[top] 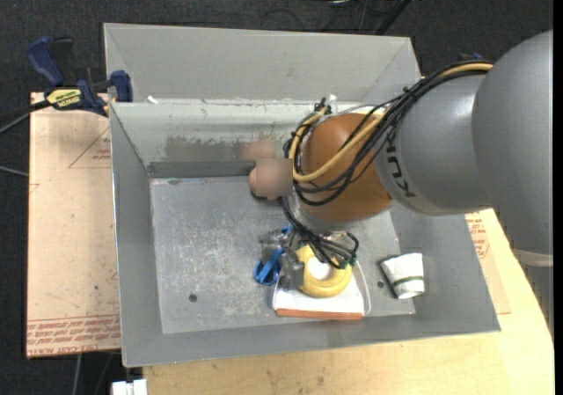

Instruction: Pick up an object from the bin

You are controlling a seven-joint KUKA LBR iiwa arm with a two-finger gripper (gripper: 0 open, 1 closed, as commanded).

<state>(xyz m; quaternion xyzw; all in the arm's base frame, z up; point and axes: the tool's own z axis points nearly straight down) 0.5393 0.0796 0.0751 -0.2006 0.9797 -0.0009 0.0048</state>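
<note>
My gripper (292,263) is low in the bin's front middle, under the arm's orange cover. It hangs right over a small cluster of things. A yellow ring-shaped thing (322,281) lies just to its right, resting on a flat white pad with an orange front edge (334,304). A small blue thing (265,270) sits against the gripper's left side. Cables and the gripper body hide whether anything is held.
A tan rounded lump (268,179) lies by the back wall, left of the orange cover. A white cup-like thing with a dark band (404,274) lies on its side at the front right. The bin's left half shows bare grey floor.
</note>
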